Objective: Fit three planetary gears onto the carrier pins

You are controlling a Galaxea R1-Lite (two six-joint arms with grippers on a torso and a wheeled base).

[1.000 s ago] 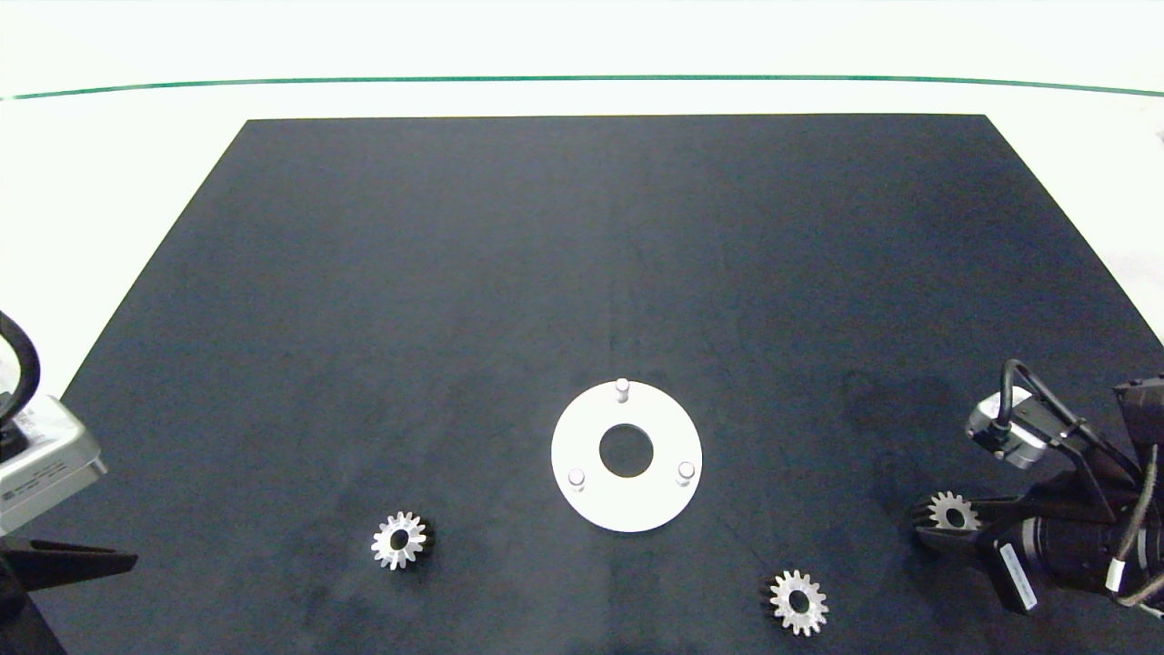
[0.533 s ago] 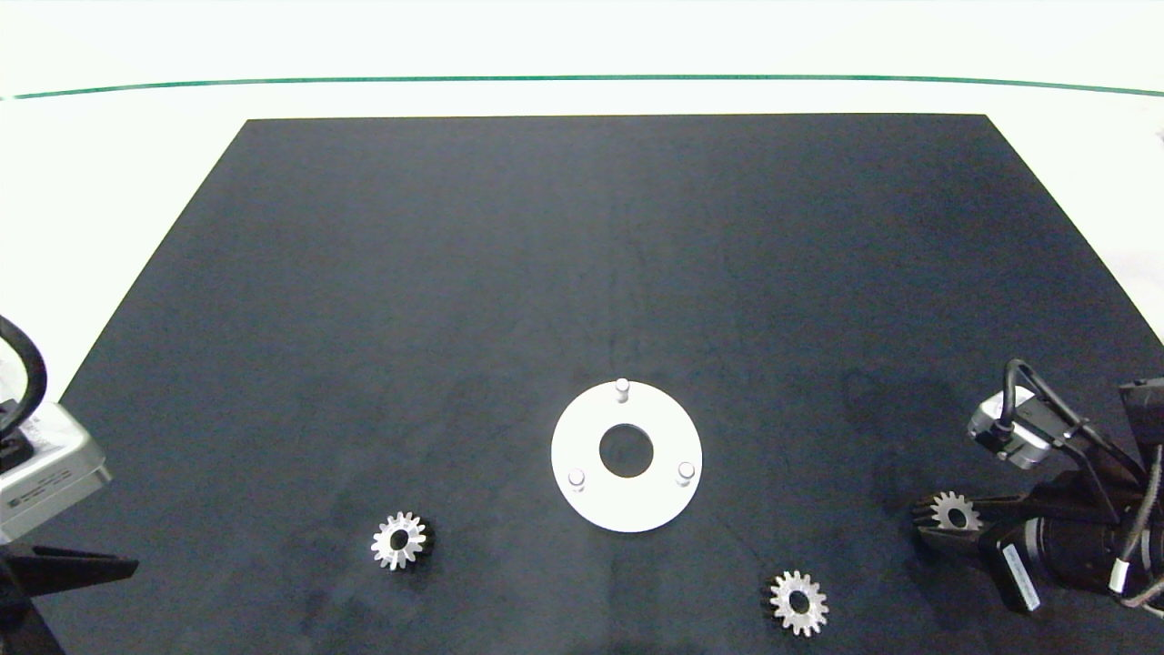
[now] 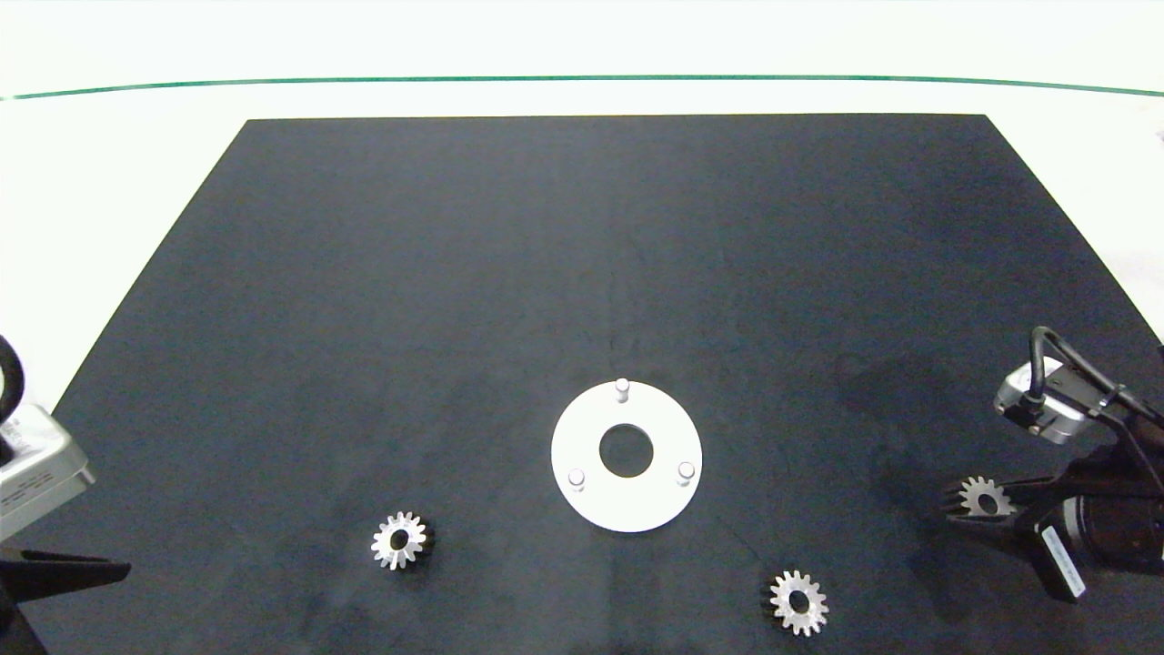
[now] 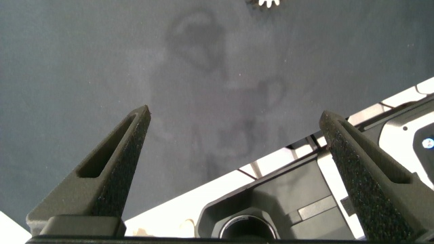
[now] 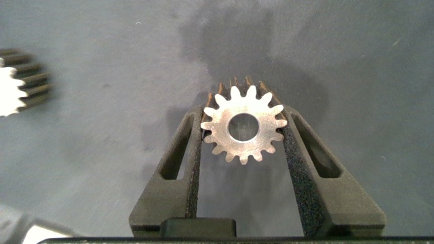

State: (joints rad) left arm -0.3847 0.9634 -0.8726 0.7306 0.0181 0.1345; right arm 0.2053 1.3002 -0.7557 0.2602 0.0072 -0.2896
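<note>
One gear gripped, two loose, all three pins bare.
Right gripper (image 3: 971,511), near the right edge of the black mat (image 3: 582,227), has its jaws closed on the held gear (image 5: 243,129) by its teeth, bore face-up; the other two gears (image 3: 398,540) (image 3: 798,601) lie by the mat's near edge, either side of the white carrier disc (image 3: 582,437). Judgement: keep the gear level, centre its bore over a carrier pin (image 3: 686,471), lower straight, release only once seated. Left gripper (image 4: 234,146), jaws wide, idles at the near-left corner. Labels on both arms are unreadable.
</note>
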